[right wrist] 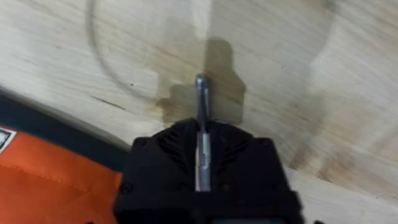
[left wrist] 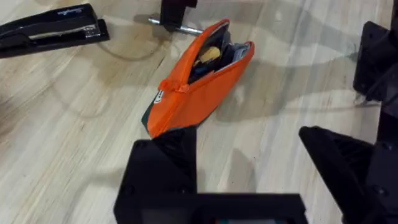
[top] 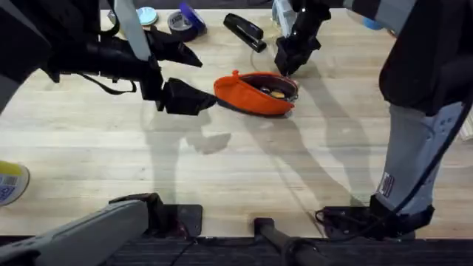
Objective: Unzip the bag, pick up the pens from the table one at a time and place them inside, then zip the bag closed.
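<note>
The orange bag [top: 251, 94] lies on the table [top: 222, 177] with its zip open and something yellow inside; it also appears in the left wrist view [left wrist: 199, 93]. My left gripper [top: 207, 81] stands open at the bag's left end, raised well above the table. My right gripper [top: 288, 65] hovers at the bag's far right end, shut on a silvery-grey pen [right wrist: 201, 93] whose tip sticks out past the fingers. From the left wrist, that pen [left wrist: 177, 26] shows just beyond the bag's open mouth.
A black stapler [top: 244, 31] lies behind the bag, near the far edge. Rolls of tape [top: 181, 22] sit at the back left. A yellow and blue object [top: 11, 181] rests at the left edge.
</note>
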